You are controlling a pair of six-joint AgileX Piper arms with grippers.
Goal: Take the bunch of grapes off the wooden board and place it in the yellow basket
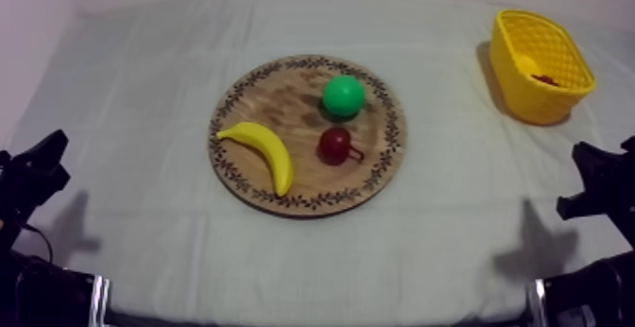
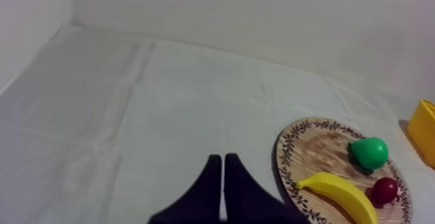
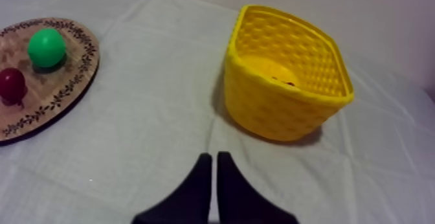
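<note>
The round wooden board (image 1: 378,165) lies mid-table and carries a banana (image 1: 265,151), a green pear (image 1: 342,95) and a small red fruit (image 1: 334,146). I see no bunch of grapes on the board. The yellow basket (image 1: 529,104) stands at the far right. A dark red lump (image 1: 544,79) lies inside it, mostly hidden by the wall, and I cannot tell what it is. My left gripper (image 1: 55,145) hovers at the left edge, shut (image 2: 223,157). My right gripper (image 1: 584,151) hovers at the right edge, shut (image 3: 213,155), short of the basket (image 3: 285,110).
Grey-white cloth covers the table, with open room between the board (image 3: 58,97) and the basket. A pale wall runs along the far edge and the left side.
</note>
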